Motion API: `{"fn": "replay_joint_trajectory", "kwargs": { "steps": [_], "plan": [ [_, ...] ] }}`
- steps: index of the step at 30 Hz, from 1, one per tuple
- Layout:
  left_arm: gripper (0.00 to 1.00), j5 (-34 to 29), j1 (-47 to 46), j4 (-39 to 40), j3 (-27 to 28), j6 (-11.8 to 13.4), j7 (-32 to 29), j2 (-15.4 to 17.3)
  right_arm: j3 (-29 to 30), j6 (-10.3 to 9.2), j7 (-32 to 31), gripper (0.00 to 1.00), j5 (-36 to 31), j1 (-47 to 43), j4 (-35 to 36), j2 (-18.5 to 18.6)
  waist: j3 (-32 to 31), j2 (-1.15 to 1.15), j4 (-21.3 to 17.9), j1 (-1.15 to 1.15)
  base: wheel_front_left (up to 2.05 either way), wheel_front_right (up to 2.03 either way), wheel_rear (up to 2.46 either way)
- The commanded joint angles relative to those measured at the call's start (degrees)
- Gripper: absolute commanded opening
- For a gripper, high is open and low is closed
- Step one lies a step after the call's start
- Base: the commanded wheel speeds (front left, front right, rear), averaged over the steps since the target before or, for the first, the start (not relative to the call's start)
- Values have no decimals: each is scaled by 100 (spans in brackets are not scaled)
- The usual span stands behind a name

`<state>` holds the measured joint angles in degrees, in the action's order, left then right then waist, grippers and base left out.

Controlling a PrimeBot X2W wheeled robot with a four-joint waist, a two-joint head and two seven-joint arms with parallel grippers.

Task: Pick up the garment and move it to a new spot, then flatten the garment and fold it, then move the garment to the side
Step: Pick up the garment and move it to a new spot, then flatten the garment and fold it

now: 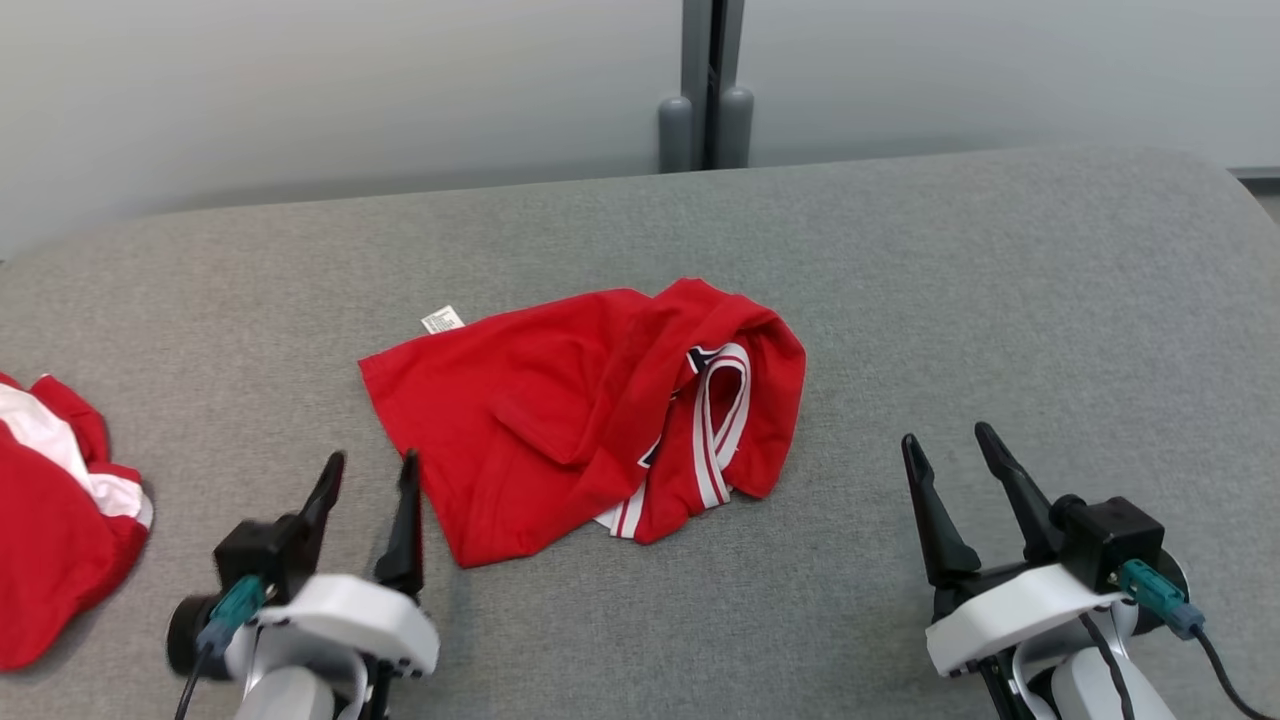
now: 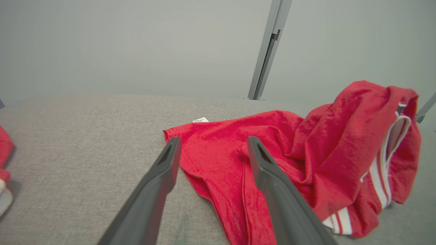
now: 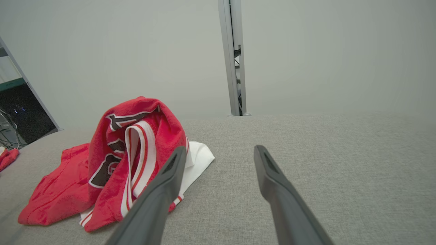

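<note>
Two garments: red garment (image 1: 560,420) centre, second garment (image 1: 50,540) nine o'clock. Left gripper (image 1: 372,460), right gripper (image 1: 945,435), seven and five o'clock: spread wide, empty.

The red shirt (image 1: 520,420) has red-and-white striped trim (image 1: 712,440); the second garment (image 1: 50,540) is red and white; the upholstered surface (image 1: 1000,300) is grey.

Soft, even light from above keeps all three pictures bright, with only faint shadows on the grey surface (image 1: 900,300) under the red garment's (image 1: 560,420) edges and beside the left gripper (image 1: 373,460). The head view is sharp, though that gripper's base smears slightly. In both wrist views the wide lens stretches the near fingers (image 2: 153,190), and the pale wall (image 2: 136,44) looks hazy.
</note>
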<state>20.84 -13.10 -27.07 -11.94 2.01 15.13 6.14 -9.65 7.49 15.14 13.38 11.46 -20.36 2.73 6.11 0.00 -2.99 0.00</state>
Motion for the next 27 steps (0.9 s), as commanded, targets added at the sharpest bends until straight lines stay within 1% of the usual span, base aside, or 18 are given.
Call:
{"fn": "replay_joint_trajectory", "kwargs": {
  "steps": [1, 9, 13, 16, 21, 23, 27],
  "plan": [
    [100, -69, 100, 58, 137, -33, 3, -13, 27, 0, 2, 100, -43, -84, -12, 35, -89, 0, 94, 0, 0, 0, 0],
    [100, -604, 850, 382, 1108, -191, 3, -155, -27, 0, 2, 100, -133, -251, -96, 34, -265, 0, 220, 0, 0, 0, 0],
    [100, -855, 1146, 548, 1382, -313, 3, -229, -108, 0, 2, 100, -128, -326, -167, 33, -370, 0, 201, 0, 0, 0, 0],
    [100, -1016, 1354, 658, 1522, -400, 3, -259, -146, 0, 2, 100, -119, -412, -210, 36, -459, 0, 151, 0, 0, 0, 0],
    [100, -1137, 1674, 822, 1651, -405, 2, -304, -203, 0, 2, 100, -114, -539, -222, 33, -532, 0, 107, 0, 0, 0, 0],
    [100, -1147, 1740, 827, 1629, -433, 3, -311, -258, 0, 2, 100, -108, -561, -241, 32, -540, 0, 113, 0, 0, 0, 0],
    [100, -1020, 1783, 826, 1503, -389, 3, -314, -324, 0, 2, 100, -126, -604, -280, 34, -538, 0, 174, 0, 0, 0, 0]
  ]
}}
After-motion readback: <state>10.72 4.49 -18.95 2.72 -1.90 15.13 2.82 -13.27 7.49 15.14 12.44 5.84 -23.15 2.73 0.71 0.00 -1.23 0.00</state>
